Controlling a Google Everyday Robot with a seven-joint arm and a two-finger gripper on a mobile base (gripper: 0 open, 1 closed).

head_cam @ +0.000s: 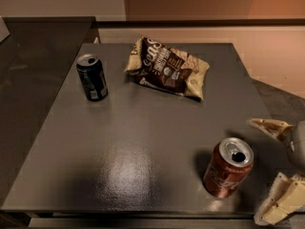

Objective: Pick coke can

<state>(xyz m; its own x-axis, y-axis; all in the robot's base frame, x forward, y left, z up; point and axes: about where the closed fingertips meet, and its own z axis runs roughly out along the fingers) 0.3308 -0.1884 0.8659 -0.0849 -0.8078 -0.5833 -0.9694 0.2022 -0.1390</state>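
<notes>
The coke can (228,168) is red with a silver top and stands upright near the front right of the dark grey table (133,142). My gripper (271,168) comes in from the right edge, just right of the can. Its two pale fingers are spread apart, one fingertip (267,125) above and behind the can's level, the other (281,199) low at the table's front right corner. The gripper is open and holds nothing. It does not touch the can.
A dark blue can (92,77) stands upright at the back left. A brown and cream chip bag (167,68) lies at the back middle. A darker counter (28,56) adjoins the table on the left. A pale wall runs behind.
</notes>
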